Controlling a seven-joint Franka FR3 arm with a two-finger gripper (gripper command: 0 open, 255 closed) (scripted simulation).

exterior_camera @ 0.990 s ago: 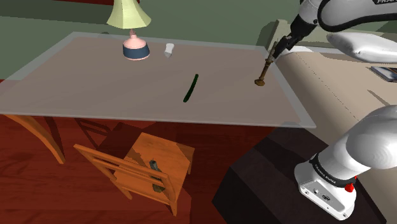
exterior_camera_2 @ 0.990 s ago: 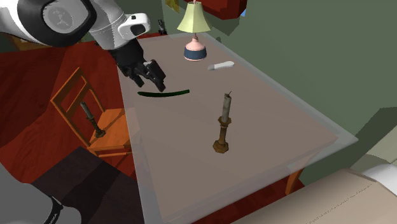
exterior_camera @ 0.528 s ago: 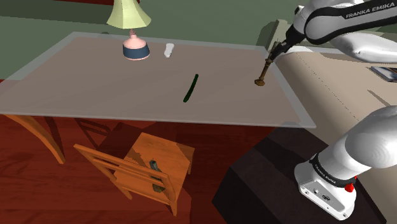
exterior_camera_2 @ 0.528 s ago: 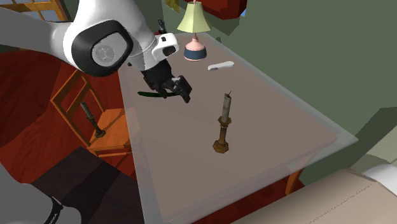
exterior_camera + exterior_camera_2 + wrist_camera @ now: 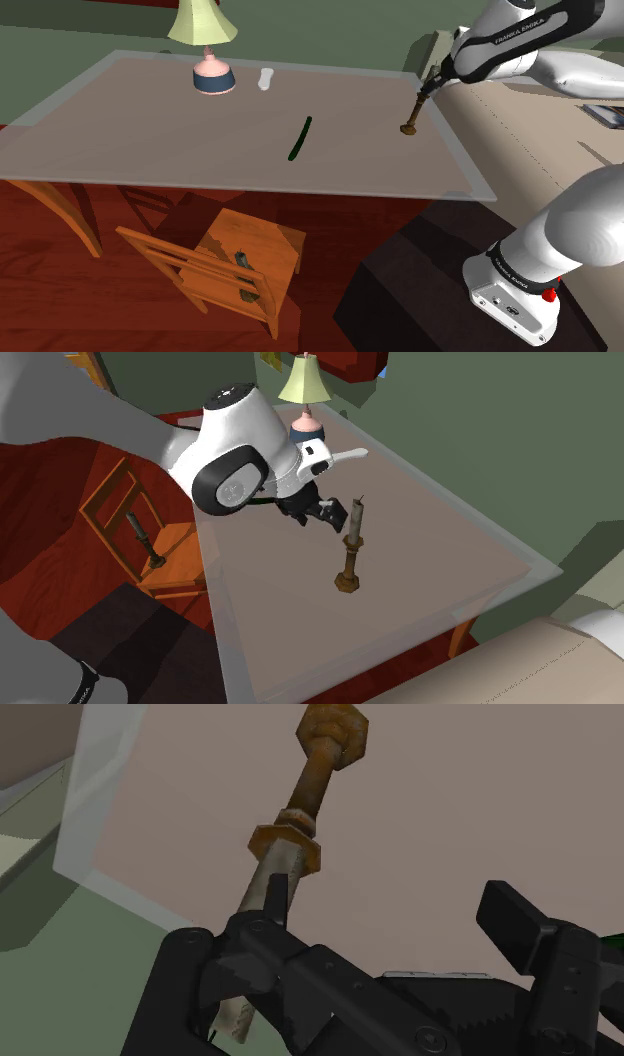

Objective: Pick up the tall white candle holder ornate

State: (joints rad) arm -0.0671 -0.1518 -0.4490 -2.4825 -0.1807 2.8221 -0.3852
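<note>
The candle holder (image 5: 349, 557) stands upright on the table (image 5: 440, 552), with a rusty brown stem and a grey-white candle on top. It stands near the table's edge at the shoulder view's right (image 5: 410, 115). My black gripper (image 5: 322, 512) hangs right beside the candle's top, on the second exterior view's left of it. In the wrist view the gripper (image 5: 390, 899) is open with its fingers well apart. The candle holder (image 5: 300, 804) runs along and partly behind one finger (image 5: 268, 914). Nothing sits between the fingers.
A lamp (image 5: 205, 45), a small white item (image 5: 265, 78) and a thin dark green stick (image 5: 300, 138) lie on the table. A wooden chair (image 5: 215, 265) beside the table carries a dark candlestick (image 5: 145, 542). A beige couch (image 5: 540, 150) lies past the table's edge.
The gripper has come forward and down to the candle's top. The candle holder has not moved.
</note>
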